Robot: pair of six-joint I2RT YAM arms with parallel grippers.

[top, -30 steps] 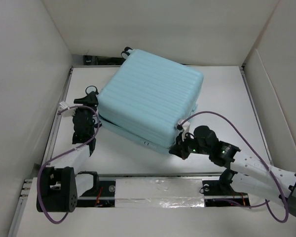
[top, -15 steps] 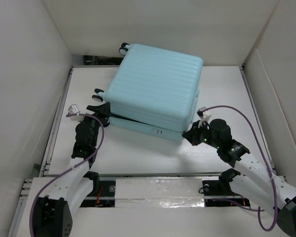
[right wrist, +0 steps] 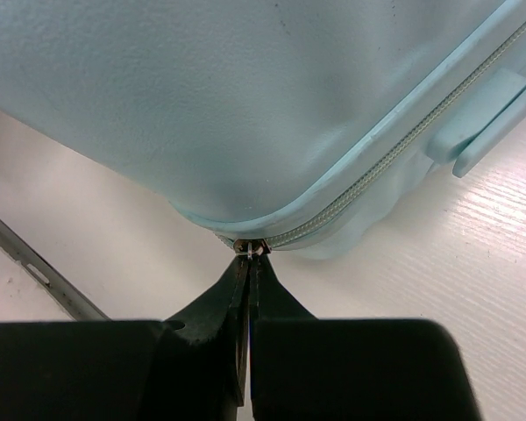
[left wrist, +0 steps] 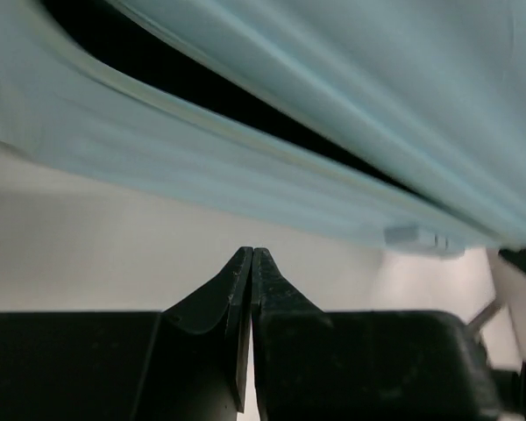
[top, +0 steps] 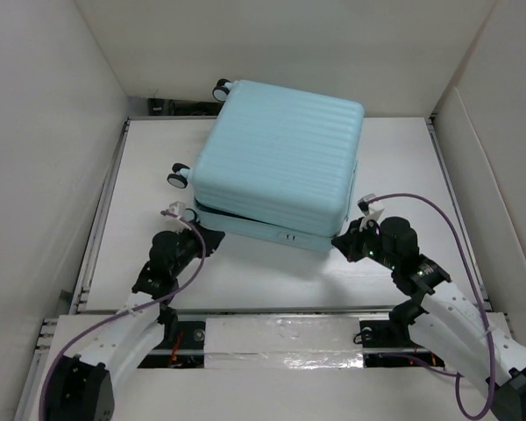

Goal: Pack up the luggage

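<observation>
Top view: luggage (top: 280,162) lies flat on the white worktop (top: 245,281), shell up, towards the back and centre. It is turned slightly, with caster wheels (top: 177,178) on its left and far-left side. Left fingers (top: 212,235) sit just off the near-left corner, raised above the worktop. Right fingers (top: 340,239) are up against the near-right corner.

Left wrist: left fingers (left wrist: 245,272) are fully closed, tip to tip, holding nothing. They point at the luggage (left wrist: 272,167) side wall, near it but apart. A dark gap (left wrist: 202,96) runs between the two shell halves, so that side isn't zipped.

Right wrist: right fingers (right wrist: 243,276) are closed, pinching the small metal zipper pull (right wrist: 251,249) at the rounded corner of the luggage (right wrist: 202,96). Zipper teeth (right wrist: 394,158) run from the pull up to the right and look closed along that stretch. A moulded tab (right wrist: 486,114) sticks out below the zip line.
</observation>
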